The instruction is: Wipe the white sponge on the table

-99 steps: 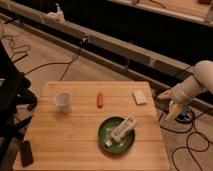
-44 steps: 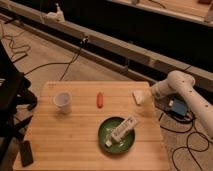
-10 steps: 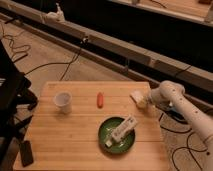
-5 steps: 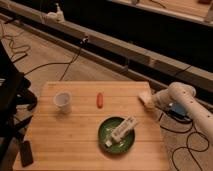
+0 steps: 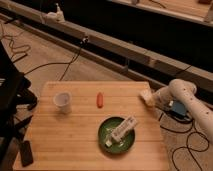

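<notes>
Planked table (image 5: 75, 135), small off-white sponge (image 5: 146, 96) at edge, jaws beside

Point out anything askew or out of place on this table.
The white sponge sits at the right edge of the table, by the gripper. A long white object lies slantwise across the green plate. Nothing spilled.

This looks to me like a robotics lab or test space, not a home. Loose black cables (image 5: 18, 48) snake over the bare floor (image 5: 102, 67), and one runs up to a long low ledge (image 5: 117, 48) behind. A blue box (image 5: 178, 109) sits on the floor beside my arm (image 5: 194, 102). My gripper (image 5: 151, 98) is at the right edge of the plain light-wood bench (image 5: 75, 137).
</notes>
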`<state>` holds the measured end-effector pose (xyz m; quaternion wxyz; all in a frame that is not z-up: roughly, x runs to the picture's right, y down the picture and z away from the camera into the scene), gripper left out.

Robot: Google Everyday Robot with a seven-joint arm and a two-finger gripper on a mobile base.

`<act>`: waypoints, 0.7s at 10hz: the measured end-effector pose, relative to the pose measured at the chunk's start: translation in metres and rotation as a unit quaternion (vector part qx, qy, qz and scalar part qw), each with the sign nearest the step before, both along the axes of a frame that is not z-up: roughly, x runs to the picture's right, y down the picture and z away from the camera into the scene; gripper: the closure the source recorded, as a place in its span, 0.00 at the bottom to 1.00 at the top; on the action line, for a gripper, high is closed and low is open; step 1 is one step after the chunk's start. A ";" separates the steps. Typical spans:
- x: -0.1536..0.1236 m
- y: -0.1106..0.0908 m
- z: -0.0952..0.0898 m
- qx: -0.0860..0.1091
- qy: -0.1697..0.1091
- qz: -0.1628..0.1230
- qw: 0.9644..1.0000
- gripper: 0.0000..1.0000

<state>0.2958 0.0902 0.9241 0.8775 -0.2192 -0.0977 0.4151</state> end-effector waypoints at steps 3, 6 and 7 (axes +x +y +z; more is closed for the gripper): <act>-0.040 0.003 0.003 -0.007 -0.032 -0.026 0.999 1.00; -0.061 0.014 -0.005 -0.012 -0.058 -0.057 0.997 1.00; -0.059 0.021 -0.011 -0.015 -0.062 -0.068 0.996 1.00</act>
